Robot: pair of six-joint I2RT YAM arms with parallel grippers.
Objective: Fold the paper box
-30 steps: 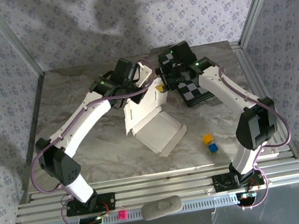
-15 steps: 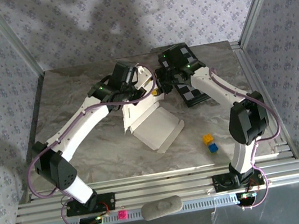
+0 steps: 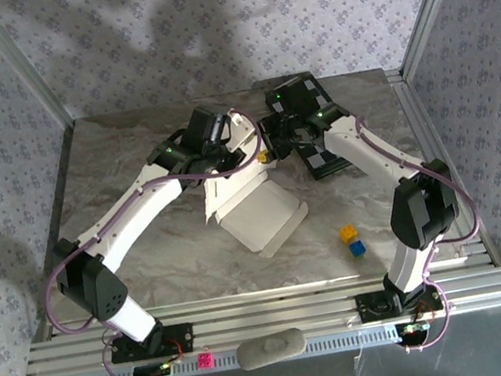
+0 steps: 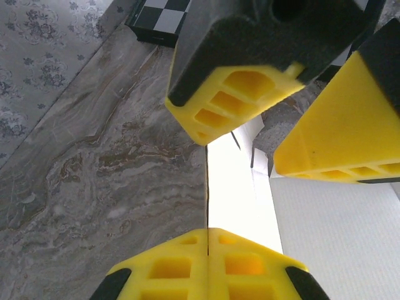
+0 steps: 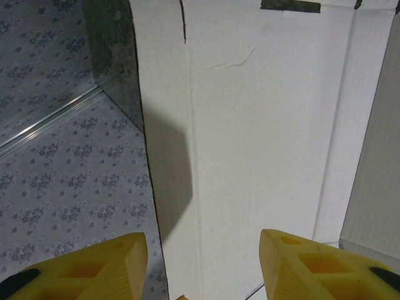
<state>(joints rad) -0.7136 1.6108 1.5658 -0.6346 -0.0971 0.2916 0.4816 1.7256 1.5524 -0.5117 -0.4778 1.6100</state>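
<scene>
Marbled table (image 3: 146, 252) is bounded by patterned walls. Left of centre, an upright flap of the paper box (image 3: 259, 210), whose base lies flat mid-table, is pinched edge-on by the closed left gripper (image 4: 207, 236); that grip is made plain in the left wrist view. Over the last second the right gripper (image 3: 274, 141) has been brought from the chequered board (image 3: 327, 157) towards the flap, jaws apart, so a fold is judged imminent. Its wrist view adds a faint crease on the pale panel.

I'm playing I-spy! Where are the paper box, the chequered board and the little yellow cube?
paper box (image 3: 263, 216): top view, on its flat whitish panel.
chequered board (image 3: 325, 159): top view, near its front edge.
yellow cube (image 3: 346, 231): top view, its top face.
</scene>
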